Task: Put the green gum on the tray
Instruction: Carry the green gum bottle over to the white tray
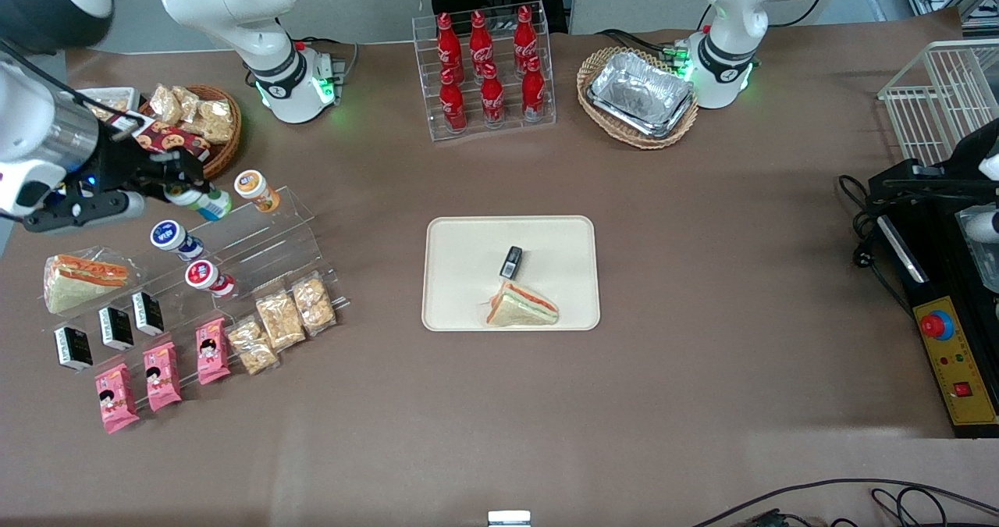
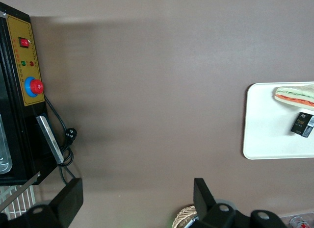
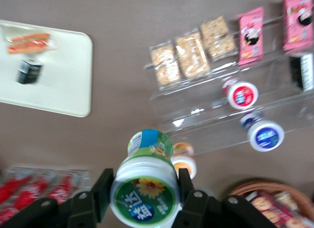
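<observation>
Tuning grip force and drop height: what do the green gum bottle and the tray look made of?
The green gum, held in the shut tool above the tiered display, looks like smooth glossy plastic: its lid shines. The tray looks like matte cream plastic: even colour, moulded rounded corners, no glare.

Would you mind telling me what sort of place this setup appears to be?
Probably a robotics lab staged as a snack counter: an acrylic rack of cola bottles, stepped snack shelves, a control box with an emergency stop button. The gripper holds the green gum above the shelves, away from the tray.
</observation>
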Action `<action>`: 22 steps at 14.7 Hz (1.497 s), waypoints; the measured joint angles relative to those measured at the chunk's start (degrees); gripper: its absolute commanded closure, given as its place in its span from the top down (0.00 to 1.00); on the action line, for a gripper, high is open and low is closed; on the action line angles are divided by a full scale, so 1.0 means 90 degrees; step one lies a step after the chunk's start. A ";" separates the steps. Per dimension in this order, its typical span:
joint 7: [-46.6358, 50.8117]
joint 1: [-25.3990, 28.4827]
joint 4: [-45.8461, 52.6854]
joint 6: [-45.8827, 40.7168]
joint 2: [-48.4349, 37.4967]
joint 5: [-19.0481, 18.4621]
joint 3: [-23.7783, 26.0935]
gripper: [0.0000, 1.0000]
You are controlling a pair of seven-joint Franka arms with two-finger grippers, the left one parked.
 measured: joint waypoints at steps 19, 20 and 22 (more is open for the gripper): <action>0.4472 0.1596 -0.1022 0.3634 0.2278 -0.0026 0.2105 0.32; 0.4472 0.1616 -0.1255 0.3923 0.2315 -0.0043 0.2105 0.32; 0.4472 0.1654 -0.1713 0.4558 0.2407 -0.0047 0.2105 0.32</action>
